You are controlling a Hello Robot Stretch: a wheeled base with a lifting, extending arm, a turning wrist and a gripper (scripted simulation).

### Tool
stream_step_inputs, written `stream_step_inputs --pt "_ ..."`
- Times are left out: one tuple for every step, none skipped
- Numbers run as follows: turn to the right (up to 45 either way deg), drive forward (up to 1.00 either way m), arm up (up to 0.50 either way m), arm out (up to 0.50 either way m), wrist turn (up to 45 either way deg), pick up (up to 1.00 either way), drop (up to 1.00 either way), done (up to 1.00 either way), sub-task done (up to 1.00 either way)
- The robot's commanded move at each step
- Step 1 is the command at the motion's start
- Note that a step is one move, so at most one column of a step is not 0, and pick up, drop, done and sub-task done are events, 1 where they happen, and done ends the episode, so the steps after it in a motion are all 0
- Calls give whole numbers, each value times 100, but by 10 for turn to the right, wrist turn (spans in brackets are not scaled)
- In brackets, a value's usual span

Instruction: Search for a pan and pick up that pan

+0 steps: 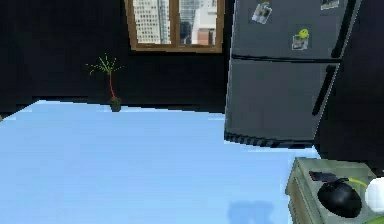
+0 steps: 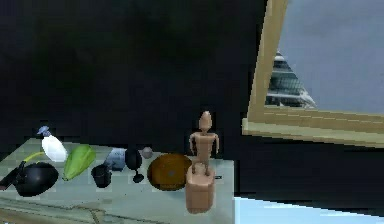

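A black rounded vessel [image 2: 36,180] with a short handle pointing left lies at the left end of a greenish table [image 2: 130,200] in the arm side view. The same black vessel [image 1: 340,197] sits on the table corner [image 1: 300,185] at the forward view's bottom right. Its shape fits a pan, though I cannot tell for sure.
On the table stand a white spray bottle [image 2: 52,147], a green leafy thing [image 2: 80,160], a dark mug [image 2: 102,175], a dark goblet [image 2: 134,163], a brown bowl [image 2: 168,170] and a wooden figure [image 2: 204,140]. Ahead are a grey fridge [image 1: 285,70], a potted plant [image 1: 108,80] and pale blue floor [image 1: 130,160].
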Motion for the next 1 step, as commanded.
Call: stream_step_inputs --pt "0 0 8 0 0 0 0 0 0"
